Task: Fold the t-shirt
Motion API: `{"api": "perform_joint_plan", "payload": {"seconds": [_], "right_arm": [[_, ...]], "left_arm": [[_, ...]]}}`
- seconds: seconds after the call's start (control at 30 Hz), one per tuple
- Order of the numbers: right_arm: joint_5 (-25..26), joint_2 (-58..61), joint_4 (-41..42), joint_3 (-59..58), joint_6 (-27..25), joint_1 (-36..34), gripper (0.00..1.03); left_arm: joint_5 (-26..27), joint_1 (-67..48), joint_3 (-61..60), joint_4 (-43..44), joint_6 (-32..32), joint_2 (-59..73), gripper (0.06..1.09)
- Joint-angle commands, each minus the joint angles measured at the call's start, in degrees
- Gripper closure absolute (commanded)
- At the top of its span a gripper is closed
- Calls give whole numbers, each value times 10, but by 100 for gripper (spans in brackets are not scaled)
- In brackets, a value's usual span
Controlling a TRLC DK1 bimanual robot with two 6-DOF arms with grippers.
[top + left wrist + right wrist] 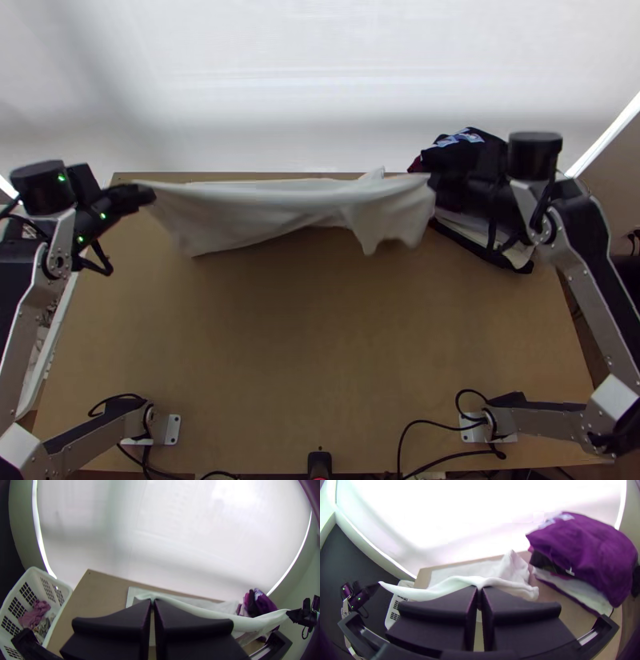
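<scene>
A white t-shirt (272,212) hangs stretched between the two grippers over the table's far part, its lower folds drooping unevenly. My left gripper (146,194) is shut on one upper end of it at the upper left; in the left wrist view the fingertips of the left gripper (152,602) meet on the cloth (200,610). At the other end, my right gripper (436,182) holds the cloth near the dark pile. In the right wrist view the right gripper (479,589) is shut on the cloth (453,584), a short part hanging past its fingers.
A pile of folded clothes (464,152), purple in the right wrist view (586,553), lies at the table's far right. A white basket (55,590) with clothes stands beyond the table's left edge. Bare wood (320,344) spreads before the shirt.
</scene>
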Motion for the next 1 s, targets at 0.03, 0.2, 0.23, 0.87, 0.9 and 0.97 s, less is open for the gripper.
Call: {"api": "perform_joint_plan", "payload": {"seconds": [0.03,0.2,0.23,0.87,0.9,0.97], "right_arm": [[19,54,0,140,-38,-13,100],[36,105,0,297,-64,-27,100],[38,110,0,328,-68,-31,100],[78,-214,78,388,-163,-100,100],[78,-230,71,388,-163,-99,100],[84,-261,56,387,-163,-100,100]], "left_arm": [[-22,6,89,76,-24,2,105],[-48,5,124,166,-26,-10,105],[-53,5,127,184,-26,-16,105],[-170,6,171,351,29,-230,105],[-170,12,170,350,29,-242,105],[-171,22,169,343,29,-268,105]]}}
